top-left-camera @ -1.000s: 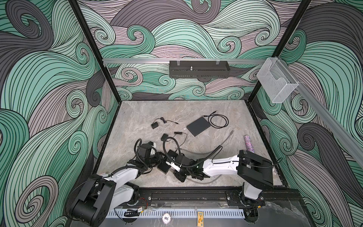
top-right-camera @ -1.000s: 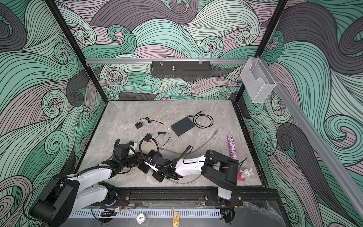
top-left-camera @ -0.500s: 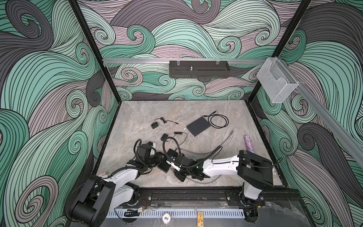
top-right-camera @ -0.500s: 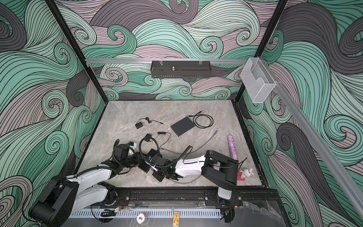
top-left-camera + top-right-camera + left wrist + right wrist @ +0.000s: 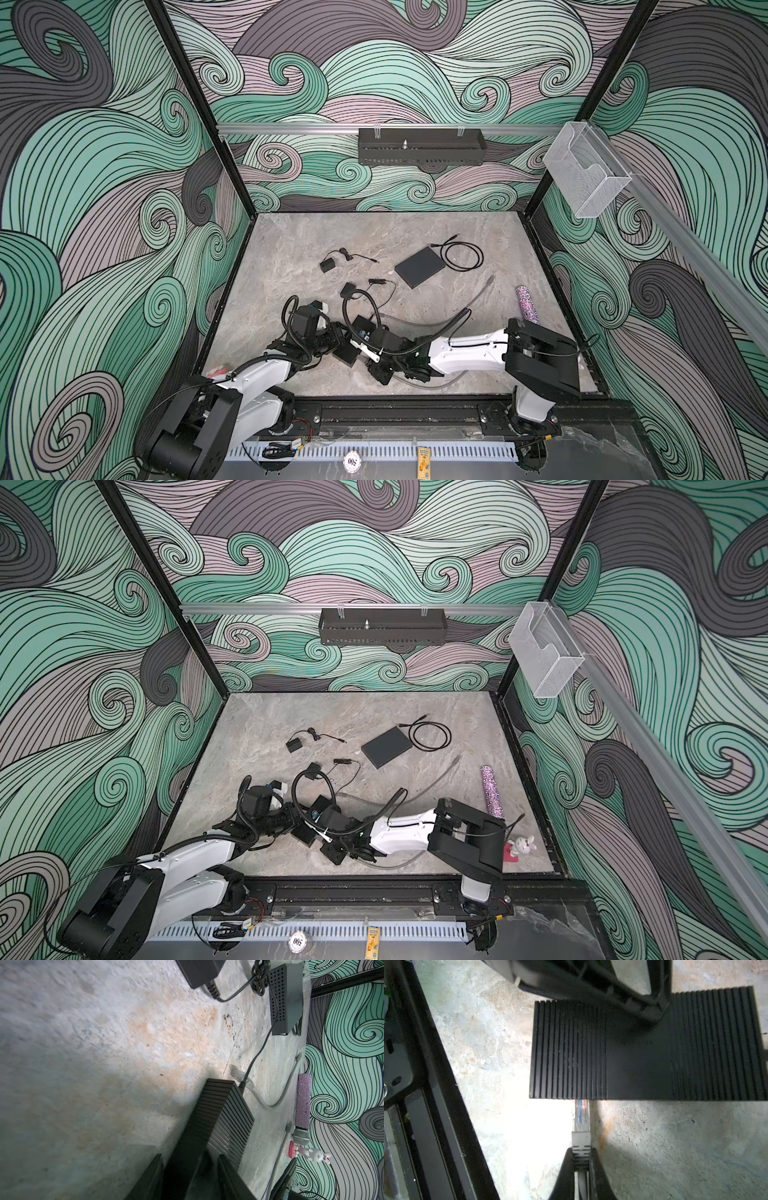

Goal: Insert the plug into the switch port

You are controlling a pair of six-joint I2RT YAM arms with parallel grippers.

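Plug (image 5: 581, 1114), pinched by its boot in the closed right gripper (image 5: 581, 1160), sits near the front of the table (image 5: 291, 249) with its tip at the edge of the black ribbed box (image 5: 643, 1053) clamped by the left gripper (image 5: 189, 1156), unmoved from a second ago, so the push is likely stalled.

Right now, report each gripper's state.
Left gripper: shut on the black switch box.
Right gripper: shut on the plug.

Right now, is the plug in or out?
Not seated: most of the plug shows outside the switch box; whether its tip entered, cannot tell.
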